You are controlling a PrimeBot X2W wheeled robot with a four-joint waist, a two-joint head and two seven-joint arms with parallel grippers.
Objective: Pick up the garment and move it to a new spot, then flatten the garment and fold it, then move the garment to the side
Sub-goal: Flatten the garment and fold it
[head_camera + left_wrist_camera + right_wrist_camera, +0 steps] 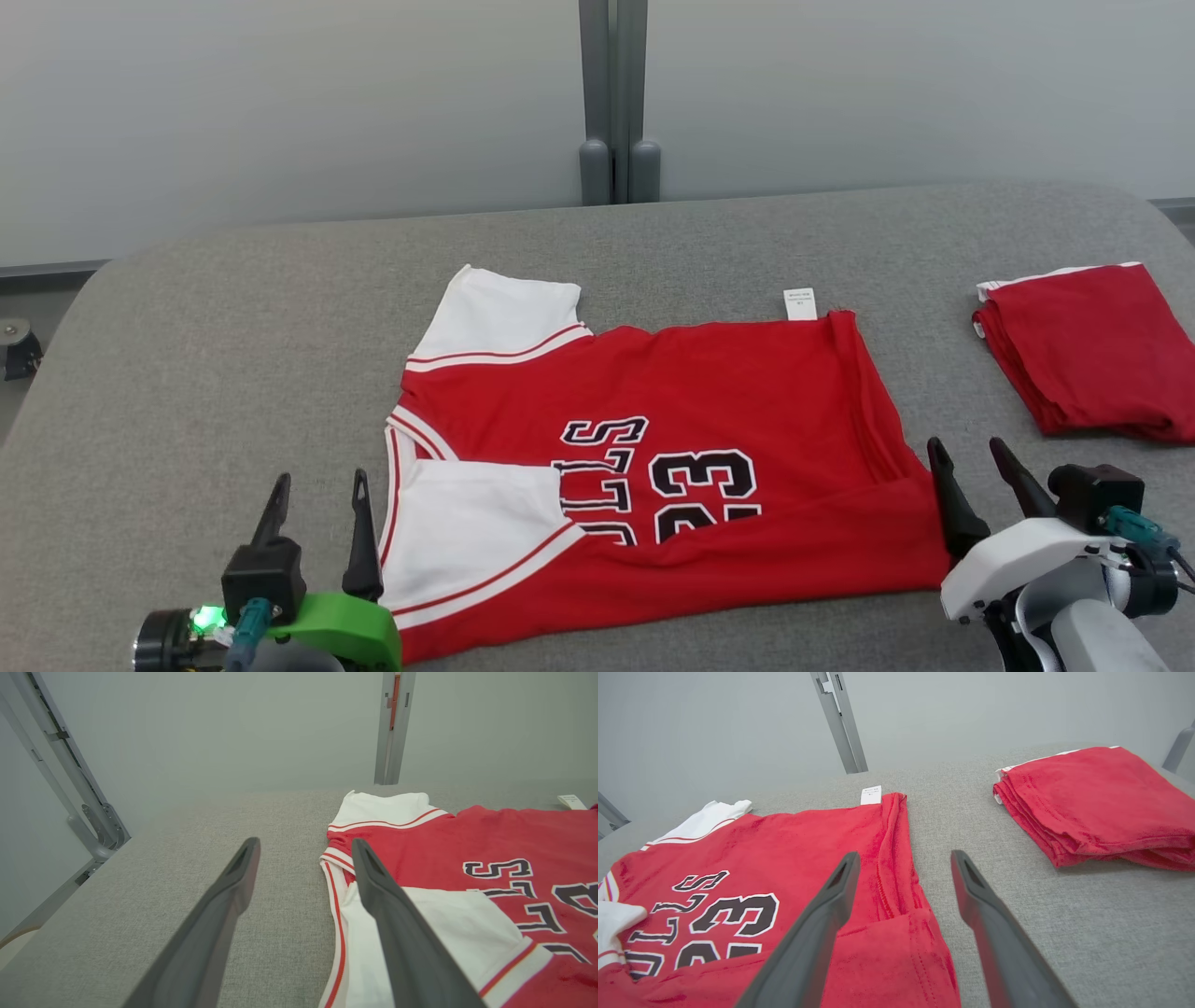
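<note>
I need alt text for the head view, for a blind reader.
A red and white jersey lies partly folded on a grey table, with the open left gripper and open right gripper at its near corners. A folded red garment sits at the right.

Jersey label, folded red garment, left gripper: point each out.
label (799, 303), head view, middle of the white tag.
folded red garment (1088, 347), head view, its top layer.
left gripper (319, 478), head view, midway between its fingertips.
</note>
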